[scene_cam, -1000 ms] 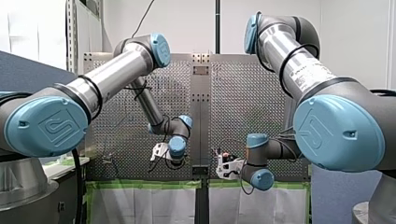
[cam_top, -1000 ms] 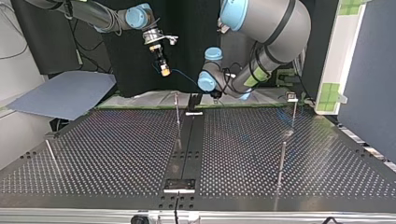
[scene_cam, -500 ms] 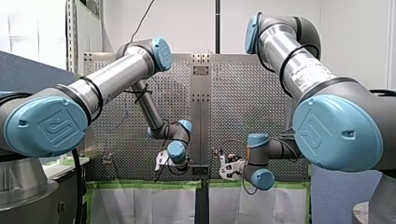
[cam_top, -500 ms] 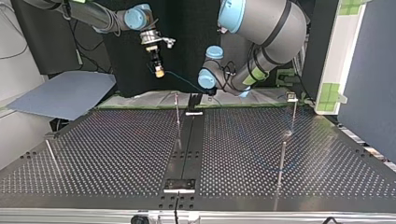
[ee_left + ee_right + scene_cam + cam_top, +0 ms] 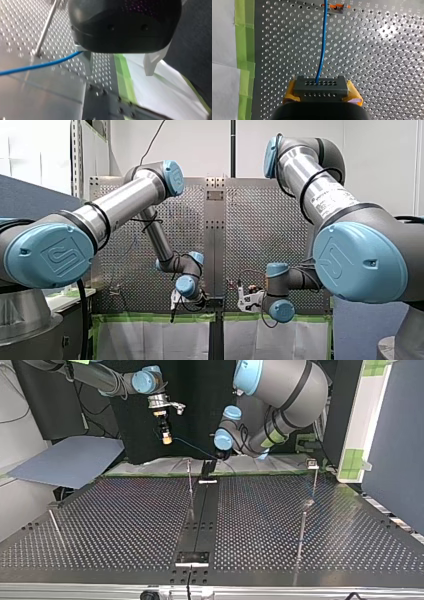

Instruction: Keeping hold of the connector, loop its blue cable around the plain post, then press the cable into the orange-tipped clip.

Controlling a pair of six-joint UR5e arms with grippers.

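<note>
We have the connector (image 5: 319, 85) clamped in our right claw (image 5: 322, 93), its yellow pads pressed against the connector's two ends. The claw hangs well above the perforated surface (image 5: 374, 62). The blue cable (image 5: 322, 42) leaves the connector's face and runs straight ahead. In the right wrist view its line crosses the orange-tipped clip (image 5: 336, 7). The top view, though, shows the cable in the air, sloping down from the right claw towards our left claw (image 5: 119, 72), so we judge it passes over the clip and is not in it.

The left claw sits low near the surface's edge with its two fingers well apart and nothing pinched between them. The cable comes up to one finger and passes out of sight under the claw's body; we cannot tell whether it rests against that finger. A bare metal post (image 5: 46, 26) stands near the cable's run, and the cable does not wrap it.

We therefore judge the task to be at its first step: the loop around the post is not yet made, and the clip waits. The next move calls for carrying the connector around the post with a firm grip. The cable should be taut enough to lie against the post but not so tight that it drags the connector from the pads — after that, the line can be lowered to the clip's mouth.
</note>
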